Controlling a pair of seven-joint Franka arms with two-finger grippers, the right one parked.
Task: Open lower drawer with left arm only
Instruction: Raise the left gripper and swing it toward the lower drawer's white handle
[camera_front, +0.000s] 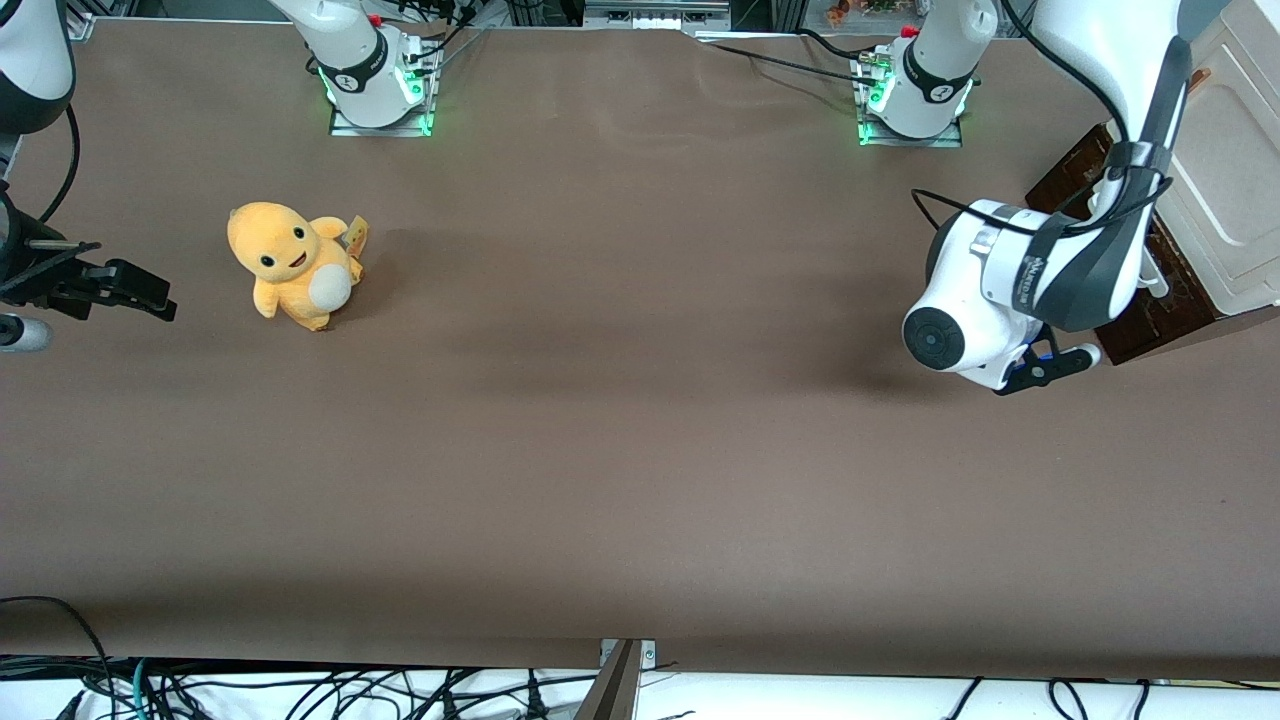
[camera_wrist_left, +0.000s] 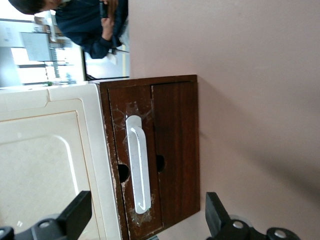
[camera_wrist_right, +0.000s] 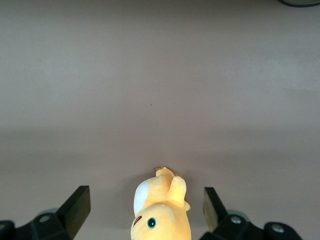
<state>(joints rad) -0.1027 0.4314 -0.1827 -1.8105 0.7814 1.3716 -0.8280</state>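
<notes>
In front of the shut lower drawer (camera_wrist_left: 172, 150) we see the gripper (camera_wrist_left: 147, 220) with jaws spread, touching nothing.

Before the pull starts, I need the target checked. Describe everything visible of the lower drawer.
The lower drawer has a dark brown, scuffed wood-look front with a long white bar handle fixed along it. It looks shut; no inside shows. It sits under the cream cabinet, low by the brown table. The left arm's end effector faces the handle, fingers open, touching nothing.
</notes>
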